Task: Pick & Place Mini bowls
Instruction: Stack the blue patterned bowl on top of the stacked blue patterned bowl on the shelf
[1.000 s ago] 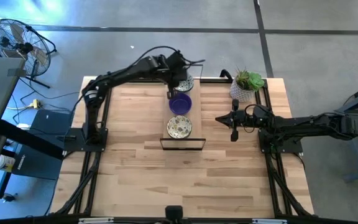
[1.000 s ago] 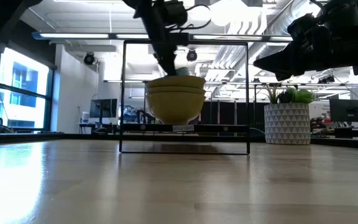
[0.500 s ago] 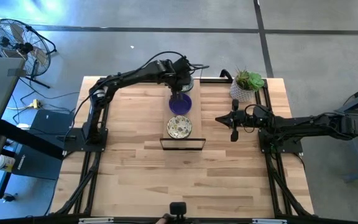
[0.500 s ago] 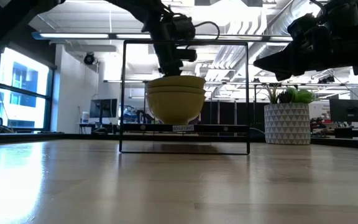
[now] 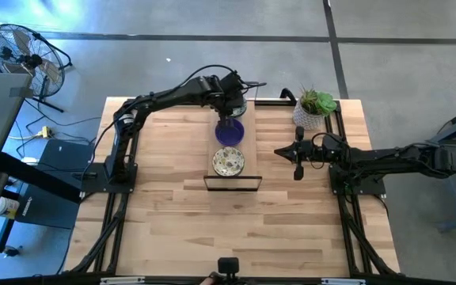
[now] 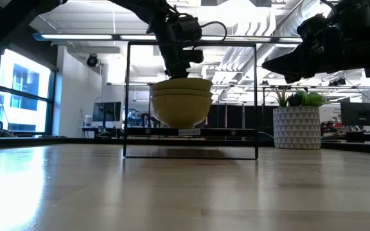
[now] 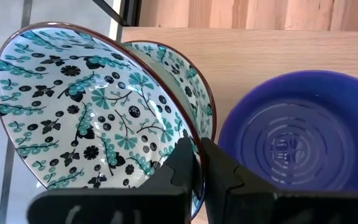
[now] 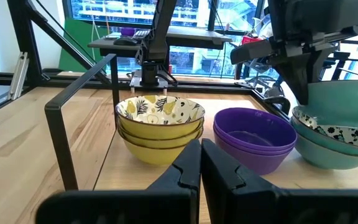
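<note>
— Left end effector point(image 7: 197, 163) first: where is it, and what do its fingers have?

— At the bench's point(image 5: 180, 222) far edge, over the end of the bowl row. Its fingers are pinched on the rim of a teal-patterned bowl point(image 7: 86, 106), which tilts up off another patterned bowl point(image 7: 185, 74) nested beneath it.

— And the other mini bowls?

— They sit in a line running from the far edge toward the middle of the bench: the patterned stack at the far end, a purple stack point(image 5: 229, 133) next, then a yellow-sided stack point(image 5: 229, 162) just behind a black wire frame point(image 5: 232, 184).

— What is the right arm doing?

— It waits at the right edge, right end effector point(image 5: 296, 172) pressed together and empty, pointing toward the row. A potted plant point(image 5: 313, 107) stands in the far right corner.

— Which step is this?

— I judge it the place: the bowl is still gripped and lowered onto the stack. Next the fingers need to open and let it settle into the stack below.
</note>
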Motion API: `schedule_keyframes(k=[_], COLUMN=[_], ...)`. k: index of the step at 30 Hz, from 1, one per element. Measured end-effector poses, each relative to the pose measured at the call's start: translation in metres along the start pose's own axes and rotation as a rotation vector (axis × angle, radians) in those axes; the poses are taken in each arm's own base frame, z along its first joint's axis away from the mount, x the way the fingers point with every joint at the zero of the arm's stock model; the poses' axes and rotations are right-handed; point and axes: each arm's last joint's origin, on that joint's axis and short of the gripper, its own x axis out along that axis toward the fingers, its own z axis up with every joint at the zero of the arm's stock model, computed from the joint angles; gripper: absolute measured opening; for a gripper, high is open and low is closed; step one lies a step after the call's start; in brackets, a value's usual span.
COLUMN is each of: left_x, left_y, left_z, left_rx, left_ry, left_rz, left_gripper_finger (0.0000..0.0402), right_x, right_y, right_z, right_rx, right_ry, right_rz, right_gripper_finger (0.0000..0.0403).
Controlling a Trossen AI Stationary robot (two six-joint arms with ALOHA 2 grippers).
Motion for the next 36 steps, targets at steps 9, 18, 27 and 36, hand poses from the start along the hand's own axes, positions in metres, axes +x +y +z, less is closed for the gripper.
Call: schedule_keyframes(k=[9,18,27,36], left_x=[0.0,0.016,0.019,0.019], left_y=[0.0,-0.003,-0.005,-0.005], left_z=[0.0,0.002,0.001,-0.002], left_rx=[-0.005,-0.007,-0.018,-0.006], left_ry=[-0.004,0.006,0.021,0.065], left_rz=[0.0,-0.018,-0.017,0.02], left_gripper_finger=[0.0006,0.0006,0.0051,0.0103], right_x=[0.0,0.0,0.0,0.0], right_y=[0.0,0.0,0.0,0.0], right_z=[0.0,0.0,0.001,0.001], right_rx=[0.0,0.0,-0.001,-0.001], right_ry=[0.0,-0.002,-0.007,-0.007], right_rz=[0.0,0.006,0.007,0.011], right_gripper_finger=[0.0,0.0,0.0,0.0])
